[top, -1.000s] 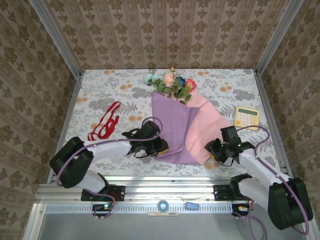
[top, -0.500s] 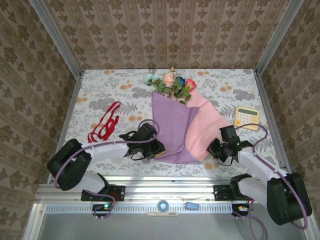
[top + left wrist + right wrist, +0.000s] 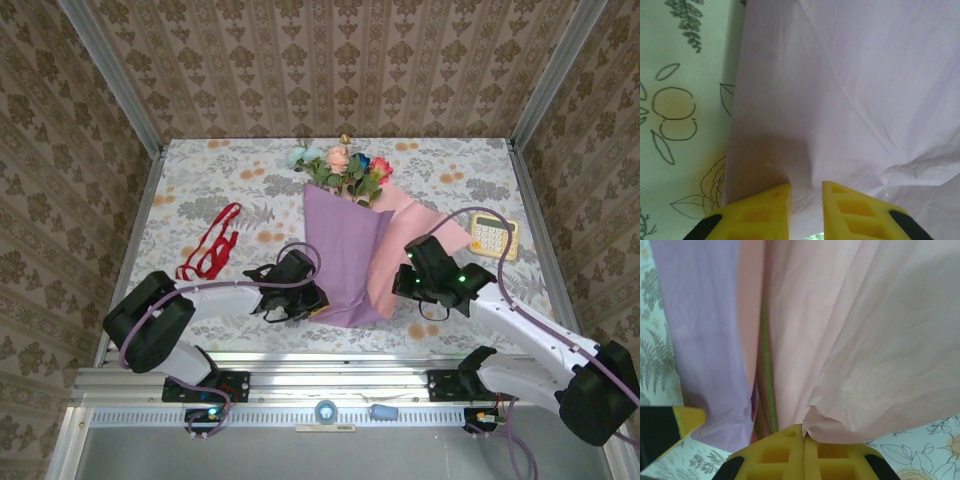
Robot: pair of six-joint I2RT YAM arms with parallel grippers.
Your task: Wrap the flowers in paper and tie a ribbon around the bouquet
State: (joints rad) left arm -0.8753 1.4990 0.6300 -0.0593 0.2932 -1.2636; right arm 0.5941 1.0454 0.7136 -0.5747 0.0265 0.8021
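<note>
Two grippers are at the near end of the paper [image 3: 345, 250], which lies in the middle of the table [image 3: 200, 190] with the flowers [image 3: 340, 168] coming out at its far end. The right gripper [image 3: 804, 436] has its jaws pressed together on the edge of the pink side, and green stems [image 3: 767, 385] show between the pink and the lilac layers. The left gripper [image 3: 806, 197] stands at the near left corner of the lilac side; its jaws are narrow, with a small gap where the paper shows. The ribbon [image 3: 210, 243] lies loose to the left, apart from the paper, and a calculator [image 3: 492, 235] is at the right.
</note>
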